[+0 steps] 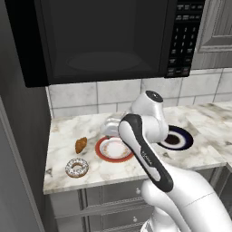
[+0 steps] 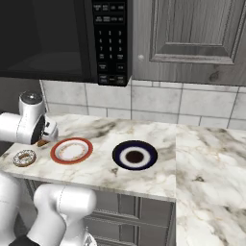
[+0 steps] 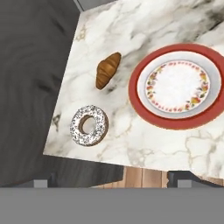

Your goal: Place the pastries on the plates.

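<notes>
A golden-brown croissant-like pastry (image 3: pixel 107 70) (image 1: pixel 81 145) lies on the marble counter near its left end. The white-iced donut with dark sprinkles (image 3: pixel 89 125) (image 1: pixel 76 167) (image 2: pixel 24 157) sits just in front of it by the counter edge. To their right lies the red-rimmed plate (image 3: pixel 175 124) (image 1: pixel 113 149) (image 2: pixel 72 150), with nothing on it. Further right, the navy-rimmed plate (image 1: pixel 176 138) (image 2: pixel 135 155) is bare too. My gripper (image 3: pixel 113 180) hovers above the counter, over the pastries and the red plate. It is open, its tips wide apart and nothing between them.
A black microwave (image 1: pixel 104 41) hangs low over the counter, with grey cabinet doors (image 2: pixel 192 33) to its right. A dark tall panel (image 1: pixel 22 136) bounds the counter's left end. Bare marble (image 2: pixel 211 158) stretches to the right of the navy plate.
</notes>
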Available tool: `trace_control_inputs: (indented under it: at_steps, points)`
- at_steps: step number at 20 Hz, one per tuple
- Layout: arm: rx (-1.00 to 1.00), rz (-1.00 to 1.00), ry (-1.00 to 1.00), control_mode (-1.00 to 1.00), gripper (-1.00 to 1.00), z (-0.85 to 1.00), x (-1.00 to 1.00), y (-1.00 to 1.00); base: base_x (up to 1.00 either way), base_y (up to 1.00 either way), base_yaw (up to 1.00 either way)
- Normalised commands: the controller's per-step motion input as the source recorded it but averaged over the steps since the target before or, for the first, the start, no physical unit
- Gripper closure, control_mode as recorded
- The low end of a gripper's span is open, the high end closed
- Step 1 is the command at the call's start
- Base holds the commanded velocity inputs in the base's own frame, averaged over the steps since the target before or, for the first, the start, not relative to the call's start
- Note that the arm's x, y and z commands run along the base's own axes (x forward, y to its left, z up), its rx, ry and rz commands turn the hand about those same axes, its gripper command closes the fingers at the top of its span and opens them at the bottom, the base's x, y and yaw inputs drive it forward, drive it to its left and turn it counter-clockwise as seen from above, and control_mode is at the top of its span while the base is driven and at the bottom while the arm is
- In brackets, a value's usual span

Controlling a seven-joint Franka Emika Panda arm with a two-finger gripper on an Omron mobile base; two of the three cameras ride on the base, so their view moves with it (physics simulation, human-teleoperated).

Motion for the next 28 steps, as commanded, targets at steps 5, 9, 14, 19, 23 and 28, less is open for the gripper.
trace_control_inputs:
  at_steps: [5, 9, 14, 19, 23, 28]
  points:
    - [0.0, 0.0, 0.05, -1.0, -1.0, -0.08, 0.26, 0.39, 0.0, 0.0, 0.0]
    - [0.03, -0.01, 0.0, -1.0, -1.0, -0.15, 0.24, 0.04, 0.0, 0.0, 0.0]
    - [0.0, -0.01, 0.08, -1.0, -1.0, -0.18, 0.41, 0.0, 0.0, 0.0, 0.0]
    - [0.0, -0.06, 0.07, -1.0, -1.0, -0.22, 0.22, 0.3, 0.0, 0.0, 0.0]
    - [0.0, -0.13, 0.08, -1.0, -1.0, -0.01, 0.08, 0.45, 0.0, 0.0, 0.0]
    - [0.0, -0.12, 0.06, -1.0, -1.0, -0.09, 0.11, 0.38, 0.0, 0.0, 0.0]
